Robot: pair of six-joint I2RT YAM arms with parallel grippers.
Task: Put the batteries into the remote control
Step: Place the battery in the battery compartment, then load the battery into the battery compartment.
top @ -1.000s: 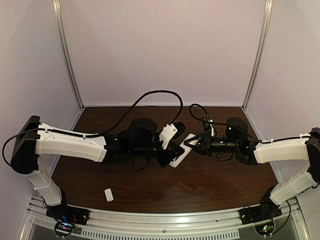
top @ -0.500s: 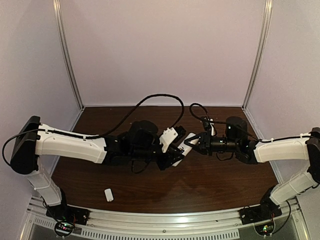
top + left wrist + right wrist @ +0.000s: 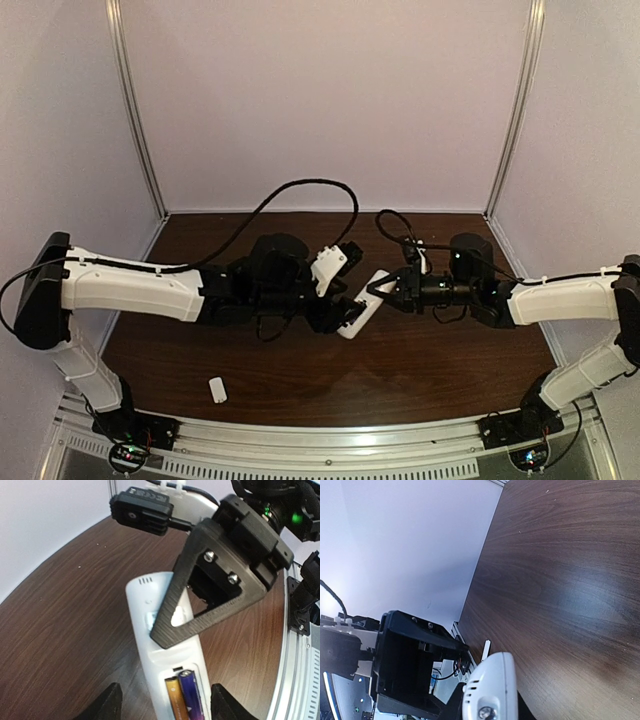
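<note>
Clamps the right hand [image 3: 378, 290] shut across the screen end of the remote control [image 3: 141, 607], over the tabletop [image 3: 60, 630]. Spreads the left hand [image 3: 166, 706] wide, fingers flanking the remote's near end. Shows the batteries [image 3: 184, 700], orange and purple, side by side in the open compartment between those fingers.

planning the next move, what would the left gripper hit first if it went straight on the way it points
Probably the remote control, lying inside the open left gripper; right behind it, the right gripper shut on the remote. Depth is unclear.
</note>
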